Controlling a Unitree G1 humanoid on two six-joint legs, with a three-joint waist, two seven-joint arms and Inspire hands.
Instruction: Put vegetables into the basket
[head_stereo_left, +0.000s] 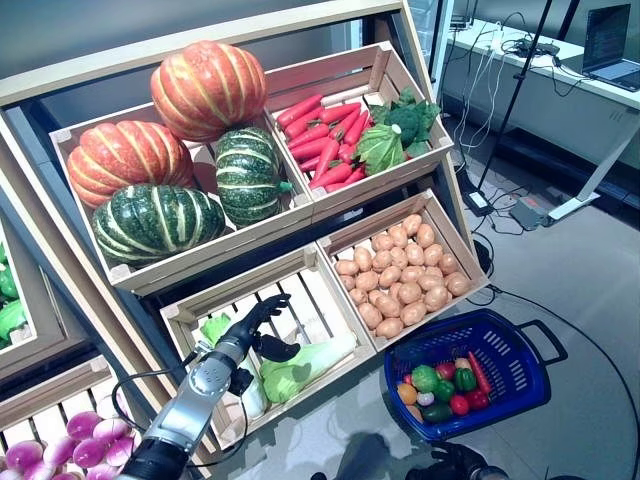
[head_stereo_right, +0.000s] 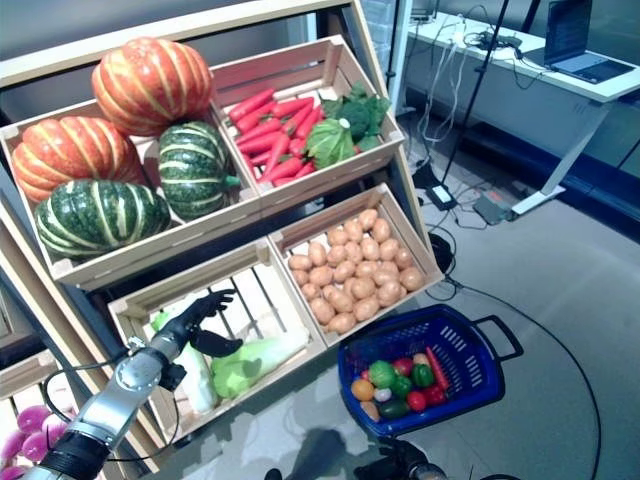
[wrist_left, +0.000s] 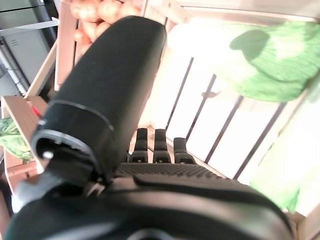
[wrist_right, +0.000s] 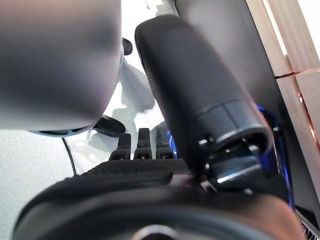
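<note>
My left hand reaches into the lower left wooden crate of the stand, fingers straight and thumb spread, holding nothing. It is just above a pale green leafy cabbage lying on the crate's slats; the cabbage also shows in the left wrist view past the fingers. The blue plastic basket stands on the floor to the right of the stand, with small green, red and orange vegetables in it. My right hand is low, just in front of the basket, fingers straight and empty.
The wooden stand holds more crates above and to the right of my left hand. A white desk with cables beneath it stands at the far right. Grey floor lies around the basket.
</note>
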